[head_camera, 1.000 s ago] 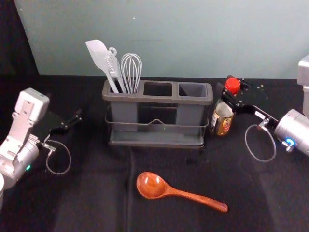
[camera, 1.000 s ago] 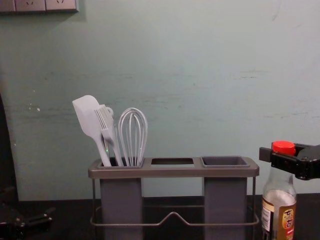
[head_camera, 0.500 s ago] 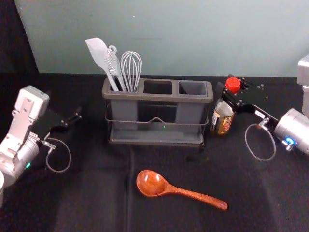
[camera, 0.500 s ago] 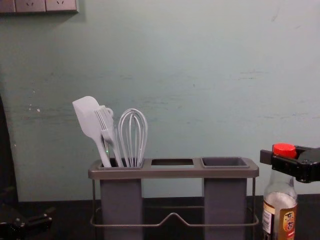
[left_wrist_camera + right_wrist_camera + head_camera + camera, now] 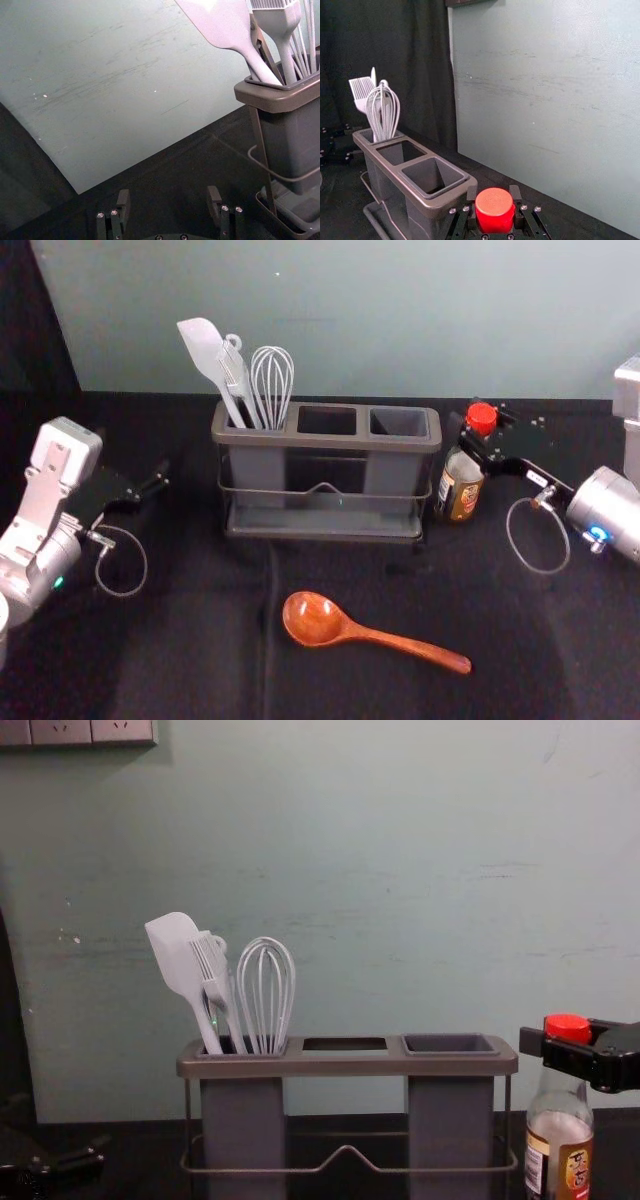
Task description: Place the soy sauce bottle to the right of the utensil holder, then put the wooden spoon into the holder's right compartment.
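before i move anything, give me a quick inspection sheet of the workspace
Surface: black cloth, creased in front of the holder
Holder: grey three-compartment utensil holder, upright
Bottle: red-capped glass soy sauce bottle, upright beside the holder's right end
Spoon: reddish-brown wooden spoon, lying in front of the holder
Clutter: white spatula, brush and wire whisk, all in the left compartment
Right gripper: closed around the bottle's top
Left gripper: open, left of the holder
Cables: thin looped cable at left wrist, another at right
Surroundings: grey-green wall behind
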{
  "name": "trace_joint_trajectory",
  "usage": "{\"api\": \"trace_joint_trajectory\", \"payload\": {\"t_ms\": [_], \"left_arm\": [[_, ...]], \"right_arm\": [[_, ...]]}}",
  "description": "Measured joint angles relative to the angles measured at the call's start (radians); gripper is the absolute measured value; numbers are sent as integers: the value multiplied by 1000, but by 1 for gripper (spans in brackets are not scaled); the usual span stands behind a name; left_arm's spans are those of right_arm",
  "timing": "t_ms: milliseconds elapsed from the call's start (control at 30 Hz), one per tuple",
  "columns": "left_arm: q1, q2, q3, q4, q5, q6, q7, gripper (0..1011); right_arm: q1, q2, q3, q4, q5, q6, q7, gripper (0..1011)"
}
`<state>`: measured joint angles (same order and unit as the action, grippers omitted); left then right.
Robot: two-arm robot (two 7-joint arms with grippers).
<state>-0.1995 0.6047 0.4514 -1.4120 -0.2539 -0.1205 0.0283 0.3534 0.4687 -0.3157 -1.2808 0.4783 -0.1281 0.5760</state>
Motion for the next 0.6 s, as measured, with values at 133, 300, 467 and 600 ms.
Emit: {"api": "trace_joint_trajectory", "payload": {"t_ms": [133,300,467,600], "left_arm": [[0,0,0,0,0,0,0,1005],[0,0,0,0,0,0,0,1005],[0,0,0,0,0,0,0,1005],[0,0,0,0,0,0,0,1005]], "right_arm": [[1,-2,-1,7,-2,-1,4,392],[1,-2,-2,8,-2,-1,4,392],[1,-2,-2,7,-2,-1,4,392],[1,-2,-1,6,-2,-1,3,433]]}}
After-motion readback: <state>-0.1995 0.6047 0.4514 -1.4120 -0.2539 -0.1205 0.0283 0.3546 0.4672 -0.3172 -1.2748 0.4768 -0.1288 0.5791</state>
